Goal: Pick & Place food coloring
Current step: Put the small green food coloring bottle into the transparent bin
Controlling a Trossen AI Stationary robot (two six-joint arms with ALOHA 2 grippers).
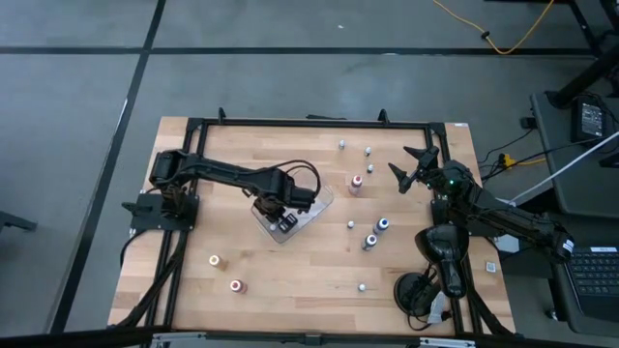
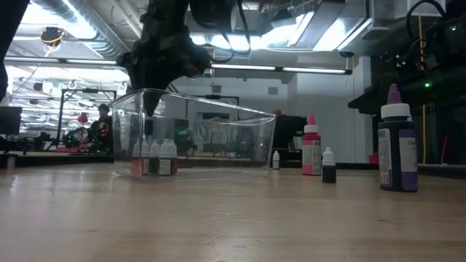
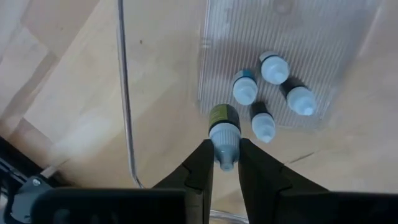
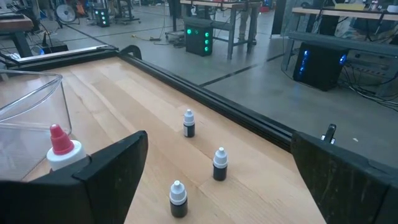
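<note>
My left gripper (image 3: 224,148) points down into the clear tray (image 1: 319,198) near the table's middle, shut on a tiny food coloring bottle with an olive label (image 3: 221,116). Several white-capped bottles (image 3: 262,124) stand on the tray floor beside it. In the low view the gripper (image 2: 151,109) dips inside the tray wall (image 2: 218,135). My right gripper (image 1: 416,170) hovers wide open near the table's right far part, touching nothing. Ahead of it stand a red-capped bottle (image 4: 61,149) and three small bottles (image 4: 219,165). My left gripper pinches the olive-labelled bottle by its white cap (image 3: 224,138) between the two fingers (image 3: 202,165), coming from above and pointing down. The bottle stands upright below the fingertips inside the tray. Whether its base rests on the tray floor I cannot tell.
Loose bottles stand scattered on the wood: a red one (image 1: 356,183), a blue one (image 1: 383,224), small ones (image 1: 370,242) (image 1: 362,286), and two at the near left (image 1: 215,259) (image 1: 236,285). A black frame (image 1: 290,123) borders the table. A large purple bottle (image 2: 397,142) stands close to the low camera.
</note>
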